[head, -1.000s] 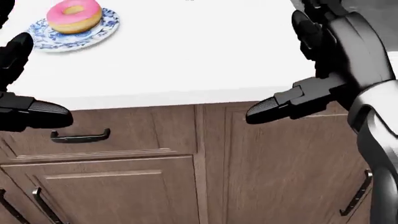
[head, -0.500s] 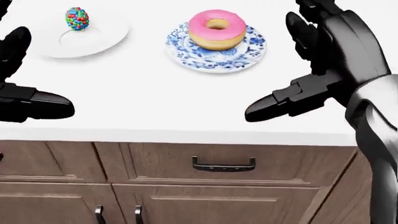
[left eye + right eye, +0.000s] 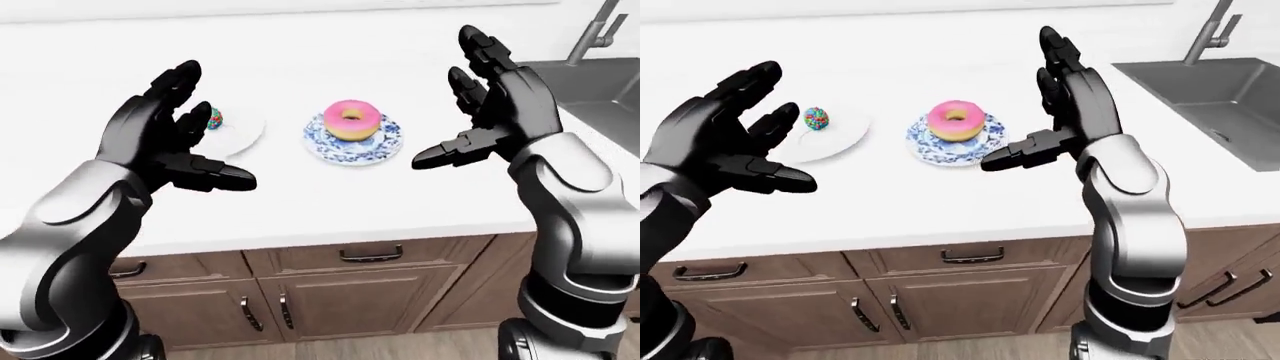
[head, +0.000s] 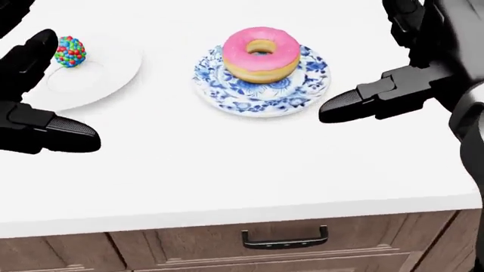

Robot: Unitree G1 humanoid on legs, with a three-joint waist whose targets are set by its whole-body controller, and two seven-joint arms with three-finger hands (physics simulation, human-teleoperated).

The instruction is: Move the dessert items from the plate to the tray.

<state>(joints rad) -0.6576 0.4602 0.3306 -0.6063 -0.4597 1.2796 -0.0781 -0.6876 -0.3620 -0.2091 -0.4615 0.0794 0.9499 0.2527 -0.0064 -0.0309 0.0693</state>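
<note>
White counter (image 4: 249, 170): pink donut (image 4: 261, 52) on blue-patterned plate (image 4: 302, 90); no writing legible.

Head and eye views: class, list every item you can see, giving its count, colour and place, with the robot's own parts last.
Doughnut: one, pink icing, on the patterned plate.
Patterned plate: one, blue and white, centre of the counter.
Candy-covered ball: one, multicoloured, on the white plate.
White plate: one, left of the patterned plate.
Counter: one, white.
Cabinets: brown wood, dark handles, below the counter.
Sink: one, grey, with faucet, right-eye view's right.
Left hand: black, open, above the counter.
Right hand: black, open, right of the doughnut.
</note>
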